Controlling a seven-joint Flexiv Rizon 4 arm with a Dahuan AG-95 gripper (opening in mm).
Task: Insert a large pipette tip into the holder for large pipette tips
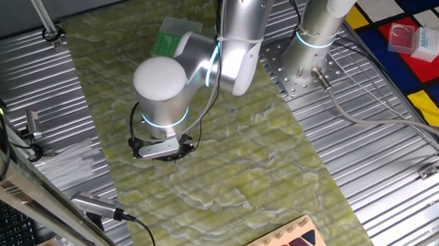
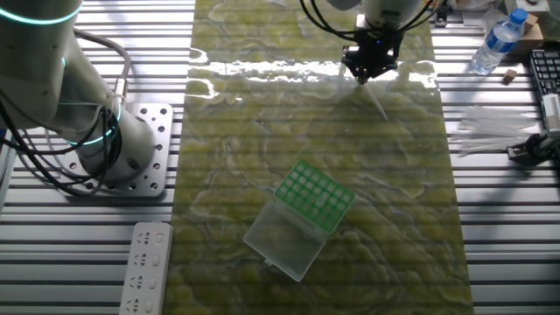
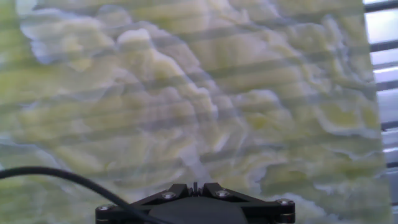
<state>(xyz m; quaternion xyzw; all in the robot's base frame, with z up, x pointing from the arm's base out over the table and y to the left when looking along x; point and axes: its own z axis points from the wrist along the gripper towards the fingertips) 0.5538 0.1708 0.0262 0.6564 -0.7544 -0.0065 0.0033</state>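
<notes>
My gripper (image 2: 368, 72) hangs over the far end of the green marbled mat, shut on the large pipette tip (image 2: 377, 101). The tip is a thin clear sliver slanting down from the fingertips toward the mat. In the hand view the gripper (image 3: 195, 185) shows at the bottom edge, jaws close together on a thin sliver, with only mat ahead. The holder for large pipette tips (image 2: 315, 196), with a green gridded top and its clear lid (image 2: 282, 240) open beside it, sits well nearer on the mat. In one fixed view the holder (image 1: 166, 37) is partly hidden behind the arm, and the gripper (image 1: 161, 148) is low over the mat.
A pile of loose clear tips (image 2: 492, 131) lies on the metal slats right of the mat, near a water bottle (image 2: 500, 39). The arm's base plate (image 2: 140, 157) and a power strip (image 2: 145, 267) are on the left. A blue-and-white box (image 1: 429, 43) with its clear lid open stands far off.
</notes>
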